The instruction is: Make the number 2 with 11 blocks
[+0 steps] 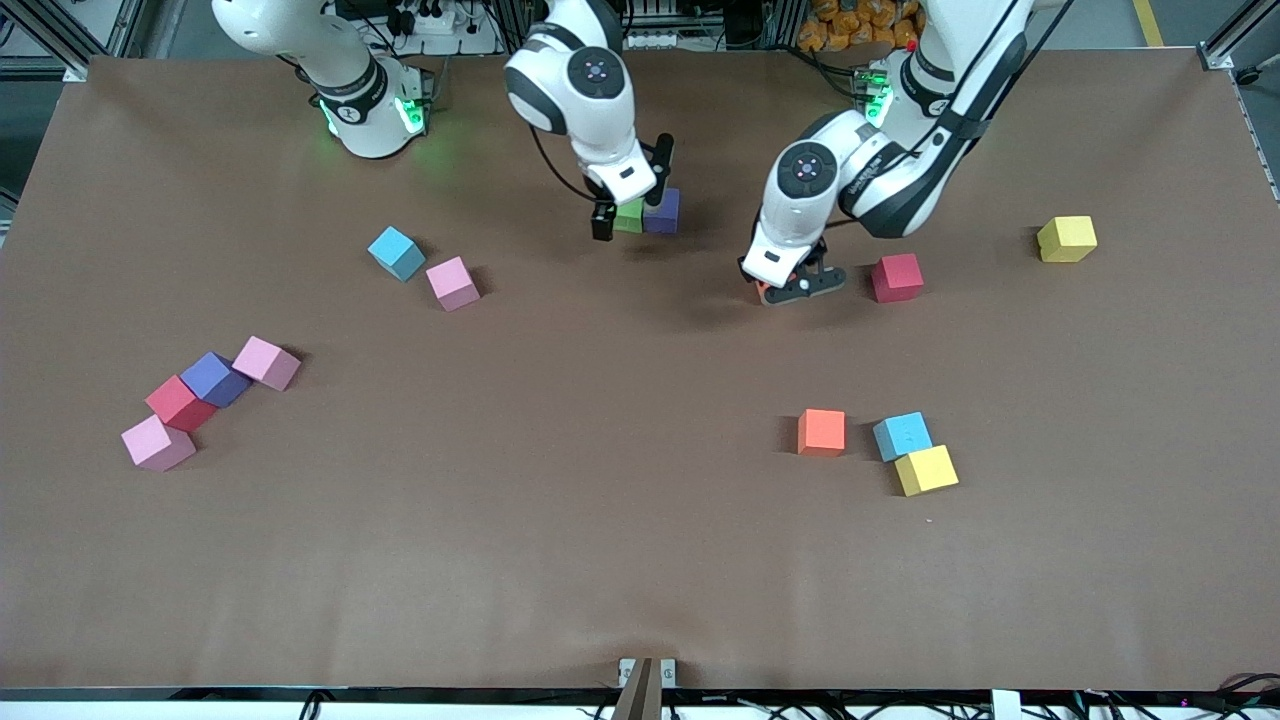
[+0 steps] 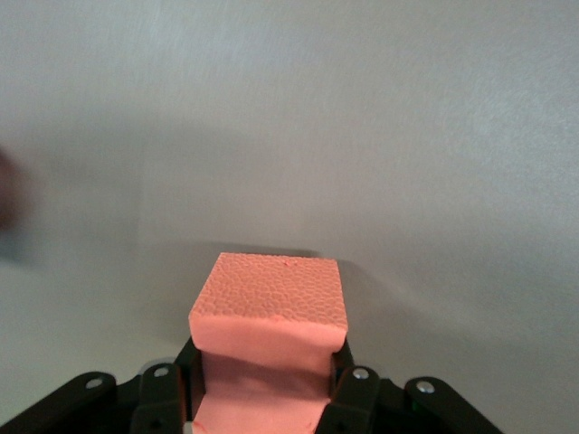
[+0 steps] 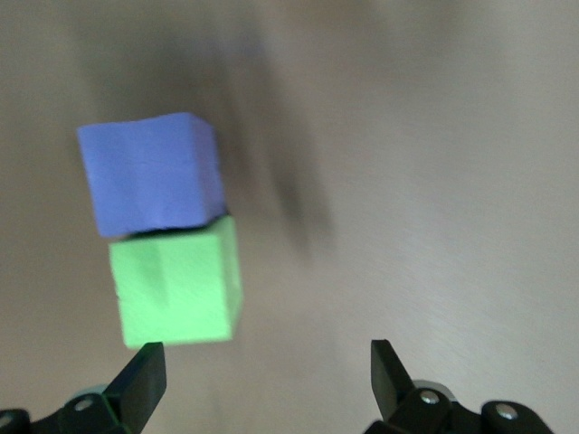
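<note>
Right now the left gripper pinches an orange block, a matte foam cube with a pebbled skin whose sides dent inward under the fingers; it sits low over the brown table, with a red block just beside it at 3 o'clock. At 10 o'clock from that, the right gripper hangs with its fingers spread over a green block touching a purple block. The front view hides most of the orange cube under the hand, while the wrist view shows its grain plainly. Elsewhere lie a second orange block, a light blue block touching a yellow block, and another yellow block.
</note>
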